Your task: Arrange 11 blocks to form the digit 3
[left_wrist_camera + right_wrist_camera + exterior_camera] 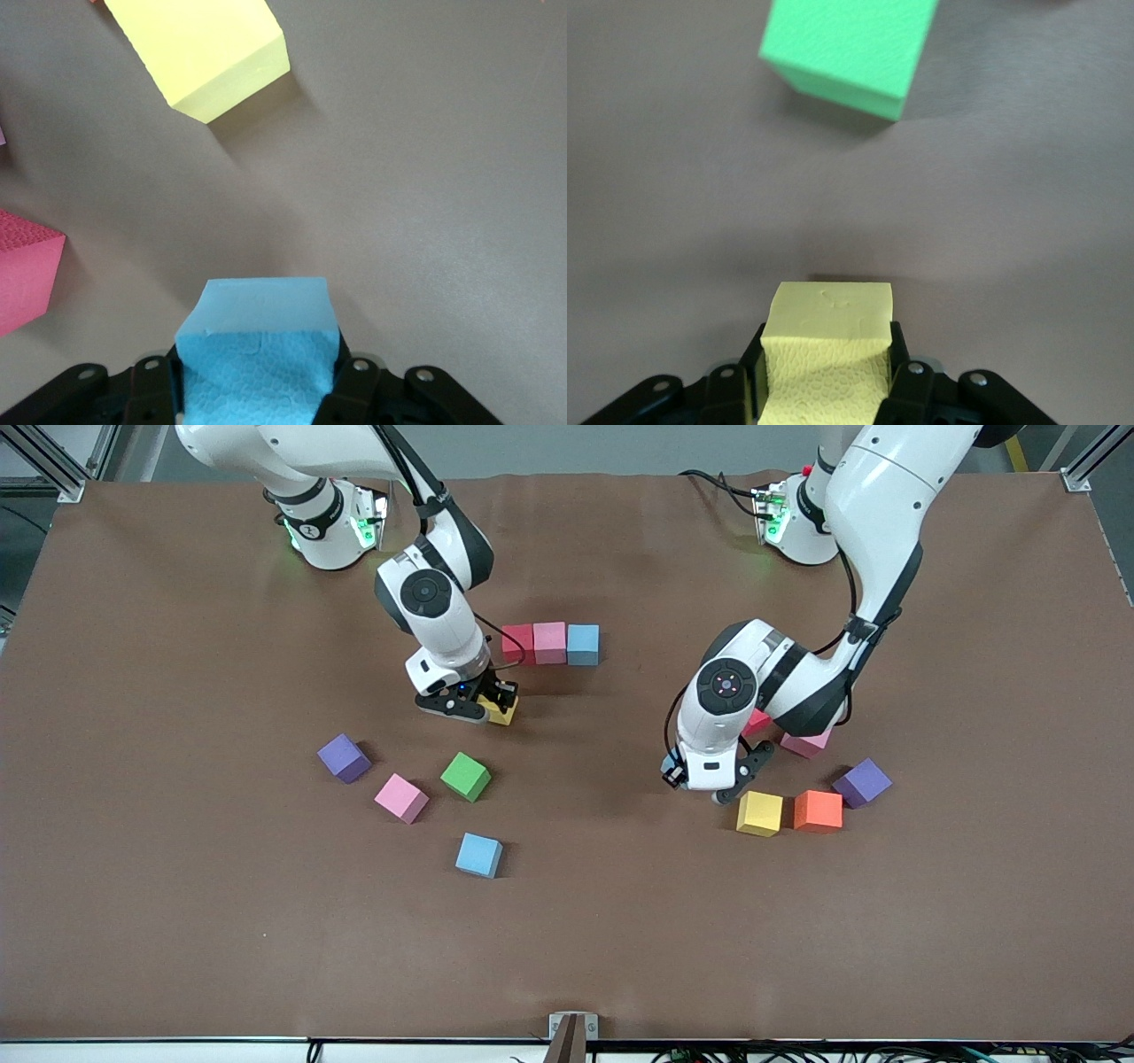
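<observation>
A red cube [518,643], a pink cube [549,642] and a light blue cube [583,644] form a tight row at mid-table. My right gripper [492,707] [826,372] is shut on a yellow cube [502,711] [826,345], low over the table beside the row's red end. My left gripper [704,784] [257,376] is shut on a light blue cube [257,354], low beside another yellow cube [760,813] [204,53]. Loose cubes lie around: green [466,777] [846,49], pink [401,797], light blue [479,856], orange [818,810], pink [806,742], red [756,722] [27,274].
Two purple cubes lie among the loose ones, one [344,758] toward the right arm's end and one [861,783] toward the left arm's end. The left arm's forearm hangs over the red and pink cubes near it.
</observation>
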